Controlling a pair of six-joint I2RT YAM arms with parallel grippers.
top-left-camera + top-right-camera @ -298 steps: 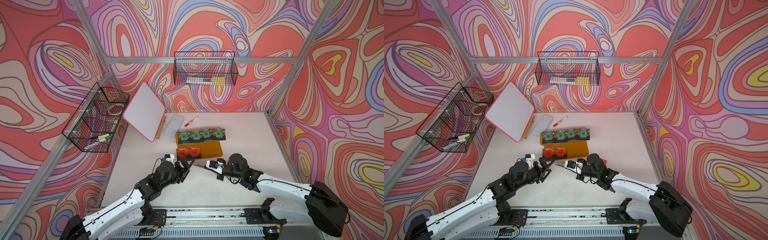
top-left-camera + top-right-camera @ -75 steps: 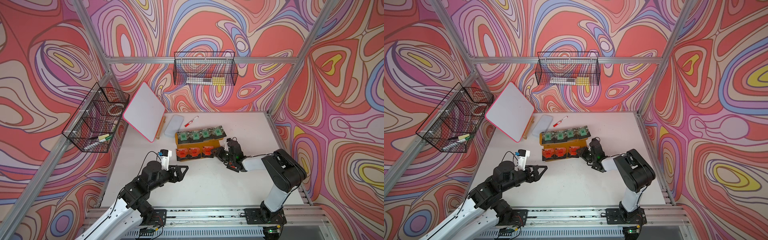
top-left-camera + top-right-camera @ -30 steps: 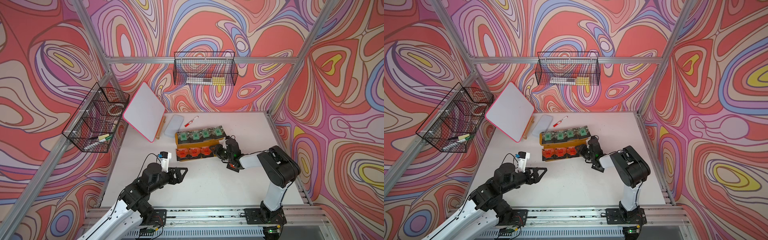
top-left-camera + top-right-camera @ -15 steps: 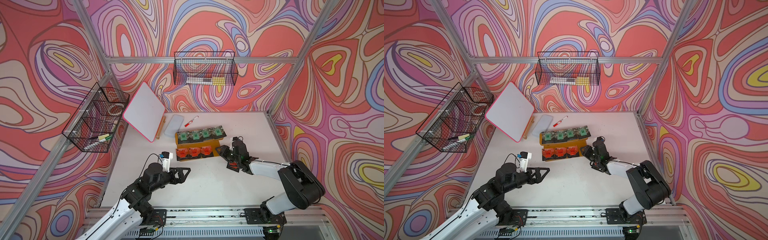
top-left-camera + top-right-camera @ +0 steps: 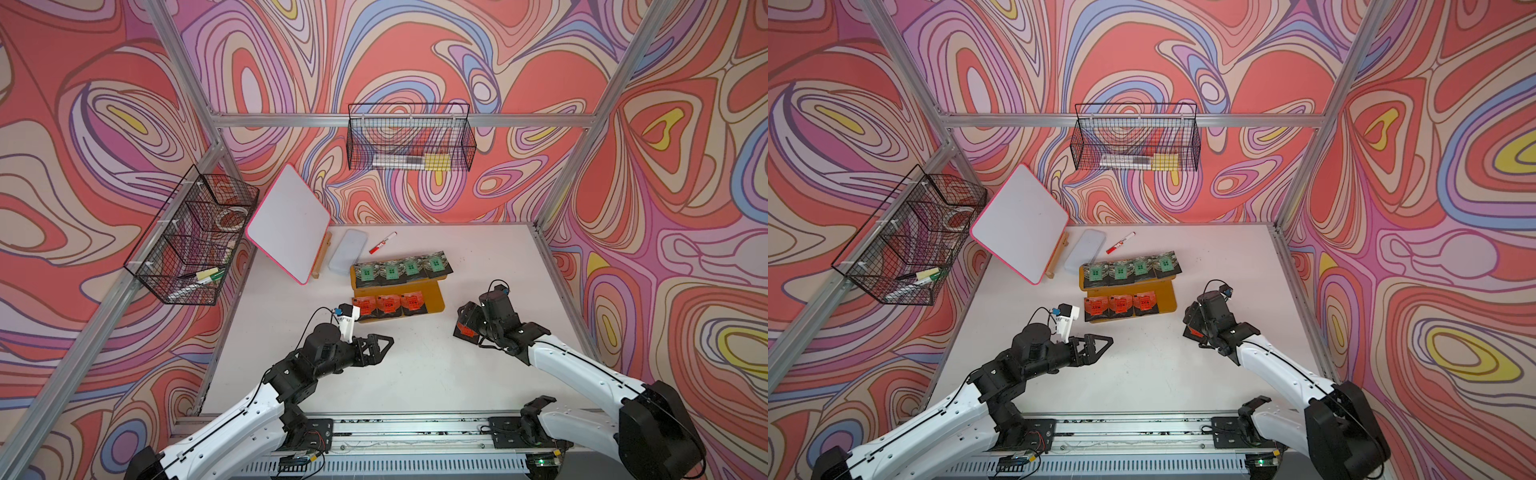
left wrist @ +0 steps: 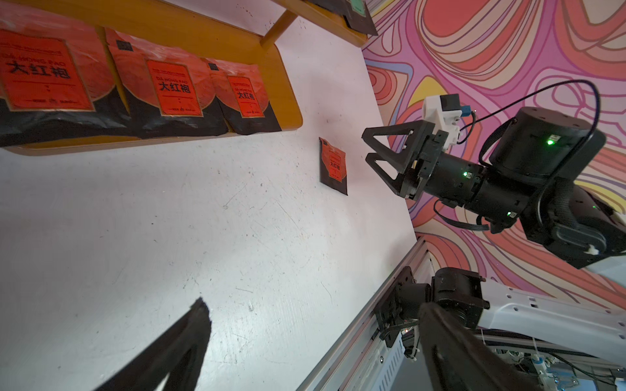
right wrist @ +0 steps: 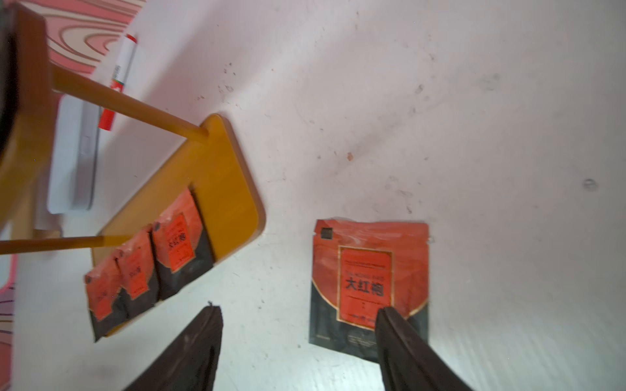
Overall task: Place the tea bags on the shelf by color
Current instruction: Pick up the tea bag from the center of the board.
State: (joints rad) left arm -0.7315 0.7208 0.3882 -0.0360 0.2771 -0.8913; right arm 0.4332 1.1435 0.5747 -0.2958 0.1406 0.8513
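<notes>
The right gripper hangs just above the white table with its jaws apart and nothing between them; in the right wrist view one finger overlaps the black lower corner of the loose orange-red tea bag, though whether it touches cannot be told. That sachet lies flat on the table, face up, off the shelf and to the right of its lower board, with its black end toward the gripper. The left gripper is spread wide and empty over bare table near the front. Three orange-red tea bags lie side by side on the lower board, leaving its right end bare; four green-labelled tea bags fill the upper board.
</notes>
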